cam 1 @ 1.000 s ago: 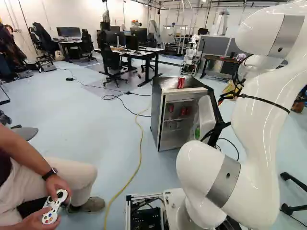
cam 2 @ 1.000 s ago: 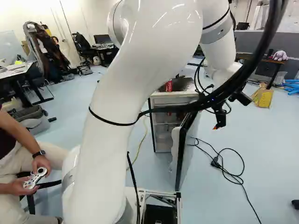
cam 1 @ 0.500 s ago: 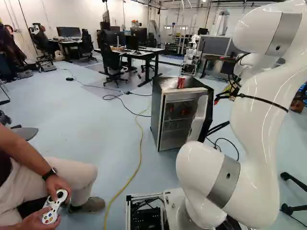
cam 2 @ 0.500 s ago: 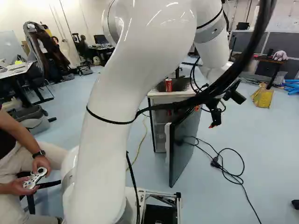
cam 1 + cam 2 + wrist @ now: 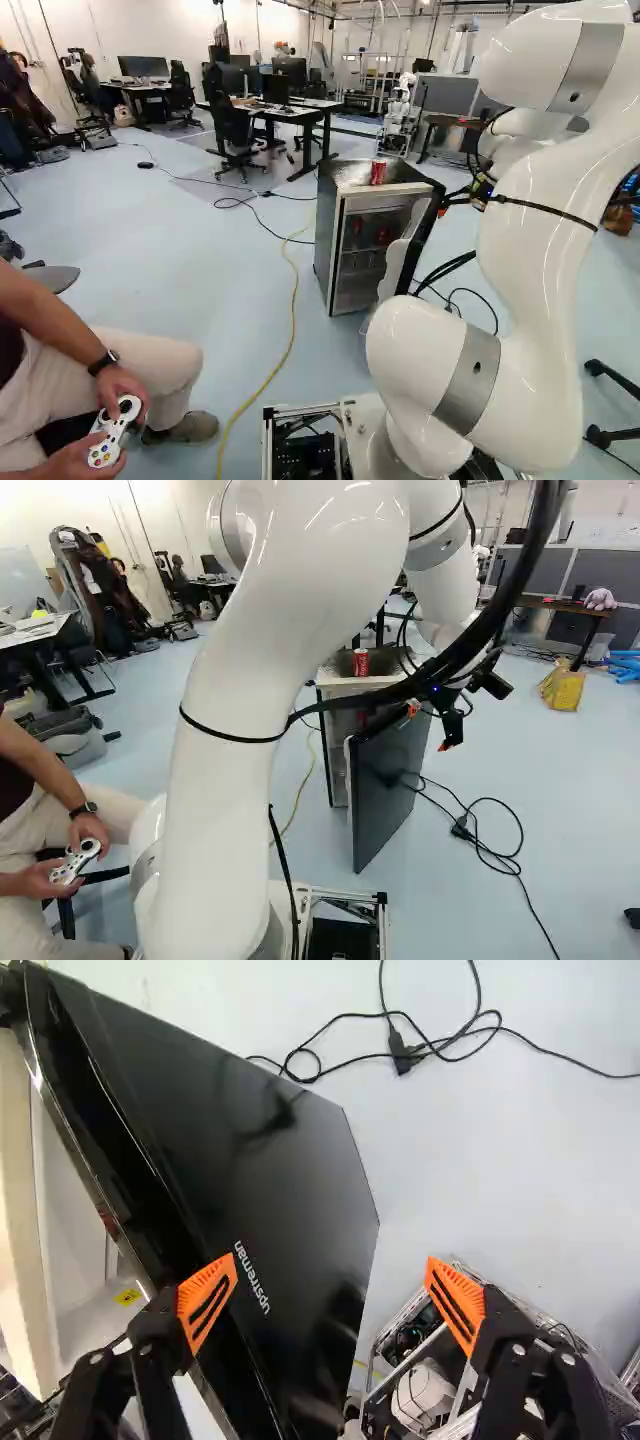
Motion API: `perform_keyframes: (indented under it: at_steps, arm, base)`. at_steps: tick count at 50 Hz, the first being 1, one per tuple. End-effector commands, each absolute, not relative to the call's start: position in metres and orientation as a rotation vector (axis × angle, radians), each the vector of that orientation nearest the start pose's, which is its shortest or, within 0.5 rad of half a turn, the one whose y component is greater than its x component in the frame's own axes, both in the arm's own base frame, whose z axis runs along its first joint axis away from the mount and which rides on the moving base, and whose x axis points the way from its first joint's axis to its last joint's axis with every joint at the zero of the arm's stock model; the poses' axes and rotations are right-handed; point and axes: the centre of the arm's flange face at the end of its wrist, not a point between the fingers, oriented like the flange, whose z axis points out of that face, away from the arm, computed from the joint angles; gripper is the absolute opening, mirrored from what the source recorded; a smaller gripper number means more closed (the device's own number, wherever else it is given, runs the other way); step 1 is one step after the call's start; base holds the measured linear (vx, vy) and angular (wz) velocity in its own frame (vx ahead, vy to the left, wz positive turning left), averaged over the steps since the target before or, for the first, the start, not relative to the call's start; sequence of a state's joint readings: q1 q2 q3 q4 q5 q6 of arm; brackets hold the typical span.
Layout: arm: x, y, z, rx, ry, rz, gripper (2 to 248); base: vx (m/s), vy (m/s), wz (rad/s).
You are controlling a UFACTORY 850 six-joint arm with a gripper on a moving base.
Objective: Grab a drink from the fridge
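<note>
Drinks (image 5: pixel 383 236), and they're inside the fridge (image 5: pixel 326 235): you've got red ones showing in its upper part in the left base view, above a shelf. Up top, a red can (image 5: pixel 378 172) stands upright on the fridge, set back from the front edge, with clear plastic wrap (image 5: pixel 352 174) just beside it. The door (image 5: pixel 388 790) is swung partly open, its dark outer face turned toward your gripper (image 5: pixel 428 728) at the upper edge.

Now to your jaws, and they're spread wide, orange pads well apart, pinching nothing! In the wrist view, one finger of your gripper (image 5: pixel 331 1262) is over the door near its upper edge; the other is out past the door, above part of the base (image 5: pixel 415 1390). You can't tell from here whether that first finger touches the door. The drinks lie off to the side, past the door's edge, outside your jaws.
</note>
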State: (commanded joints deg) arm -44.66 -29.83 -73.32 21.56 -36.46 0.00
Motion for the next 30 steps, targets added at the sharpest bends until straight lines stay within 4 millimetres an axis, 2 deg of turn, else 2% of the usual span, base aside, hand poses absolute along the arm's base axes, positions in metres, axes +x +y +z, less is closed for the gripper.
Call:
perform_keyframes:
  at_steps: [30]
  arm:
    - [0.464,-0.386,0.410,-2.571,1.435,-0.285,247]
  base:
    - [0.000,0.000,0.000]
